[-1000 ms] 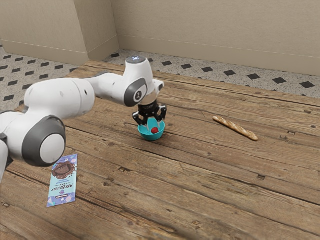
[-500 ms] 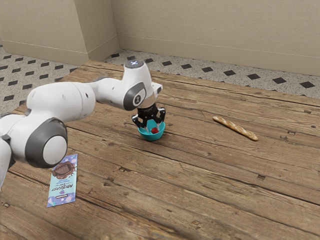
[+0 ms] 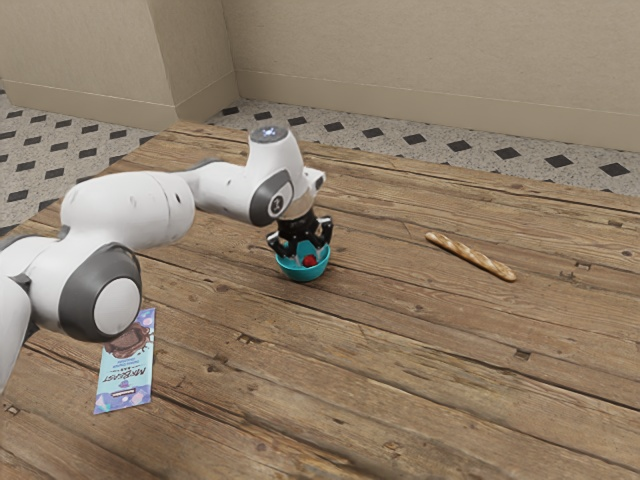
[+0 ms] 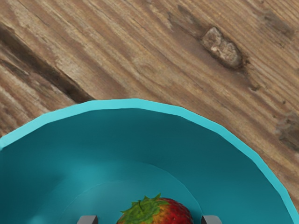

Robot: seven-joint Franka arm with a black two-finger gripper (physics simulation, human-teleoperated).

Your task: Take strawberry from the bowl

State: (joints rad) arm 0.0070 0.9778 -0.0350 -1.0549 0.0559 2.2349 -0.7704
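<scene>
**End effector [image 3: 306,256] open, holding nothing; strawberry [image 3: 310,261] in bowl [image 3: 304,274]**

Exterior view: we're pointing down into the bowl on the desk [image 3: 400,345]. Baguette [image 3: 470,257] lies toward the view's right, chocolate packet [image 3: 125,370] toward its left. Finger depth looks low in the bowl, hard to be sure at this scale.

Wrist view: our fingertips [image 4: 88,220] stand well apart, strawberry between, gap either side.

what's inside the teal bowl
A strawberry lies inside the bowl, green leaves showing. The bowl's floor beneath the strawberry is covered, so I can't see it.
</scene>
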